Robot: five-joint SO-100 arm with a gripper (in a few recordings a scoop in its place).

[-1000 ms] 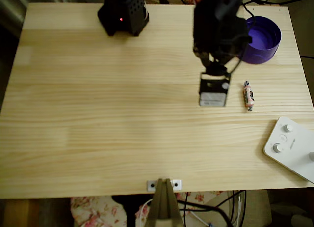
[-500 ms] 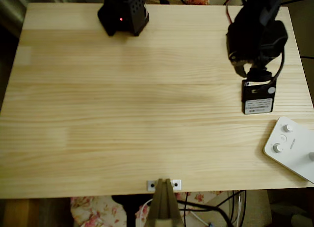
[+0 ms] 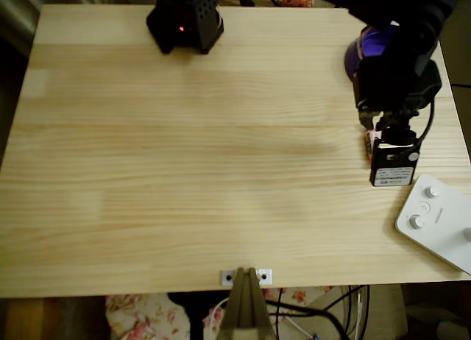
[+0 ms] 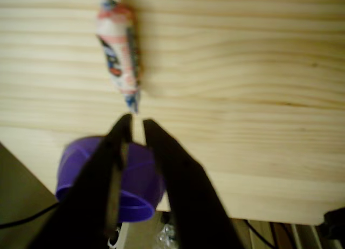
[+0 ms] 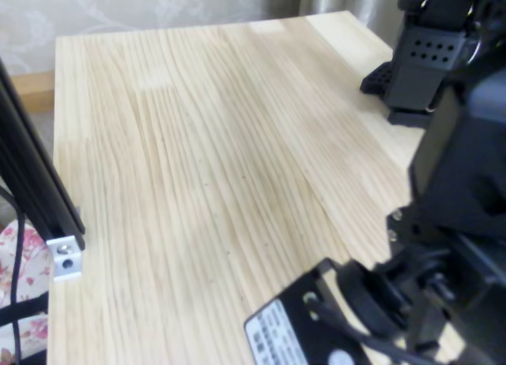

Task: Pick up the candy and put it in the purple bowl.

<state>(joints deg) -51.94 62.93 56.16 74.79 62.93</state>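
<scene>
Black gripper fingers (image 4: 135, 125) in the wrist view stand almost together, a thin slit between their tips and nothing held, pointing at the near twisted end of one candy (image 4: 119, 50) that lies flat on the wooden table (image 4: 242, 71), just short of touching it; its pinkish-white wrapper carries dark marks too blurred to read. One purple bowl (image 4: 132, 176) sits behind the fingers at the table edge, partly hidden by them. From overhead, the single black arm (image 3: 397, 68) reaches along the right side of the table (image 3: 184, 171), bent downward over the bowl (image 3: 368, 45), of which a sliver shows; a scrap of the candy (image 3: 367, 143) peeks out left of the wrist block, whose white label is too small to read. One white device with knobs (image 3: 436, 218) lies near the right corner. From the fixed side camera, the arm's wrist block (image 5: 316, 333) hangs low over the table (image 5: 198, 144), its label blurred.
</scene>
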